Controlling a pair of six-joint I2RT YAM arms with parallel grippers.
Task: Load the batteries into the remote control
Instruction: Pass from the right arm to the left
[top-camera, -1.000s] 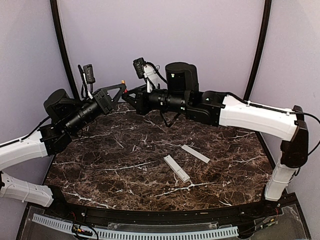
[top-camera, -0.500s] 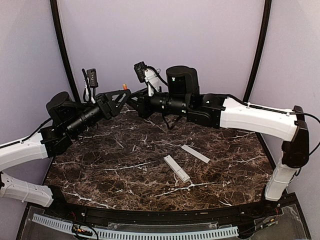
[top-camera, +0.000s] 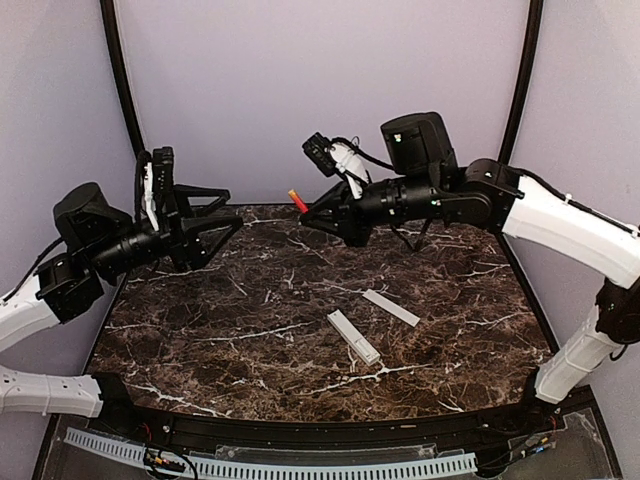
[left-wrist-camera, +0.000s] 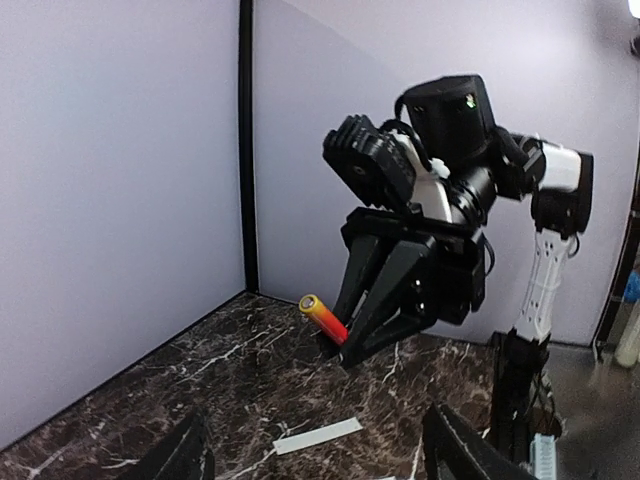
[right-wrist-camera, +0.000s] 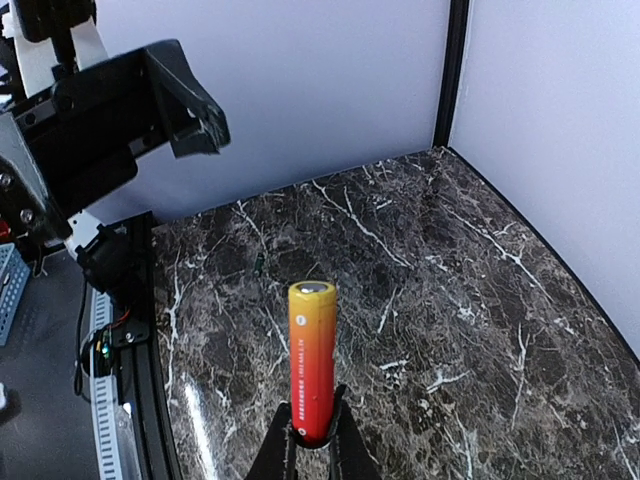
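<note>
A red-and-yellow battery (right-wrist-camera: 312, 360) stands upright in my right gripper (right-wrist-camera: 312, 440), which is shut on its lower end. From above, that battery (top-camera: 298, 200) sticks up and left out of the right gripper (top-camera: 305, 213), high over the back of the table. My left gripper (top-camera: 234, 208) hangs a short way to the left with its fingers spread open and nothing between them. In the left wrist view the held battery (left-wrist-camera: 323, 318) points toward the camera. The white remote control (top-camera: 353, 336) lies flat on the marble at mid-table, far below both grippers.
A thin flat white strip (top-camera: 390, 307) lies just behind and to the right of the remote. Nothing lies on the marble below the left gripper. Purple walls with black corner posts (top-camera: 122, 90) enclose the table.
The left gripper opened, let go of the battery and drew back to the left. The right gripper kept the battery and carried it to the right.
</note>
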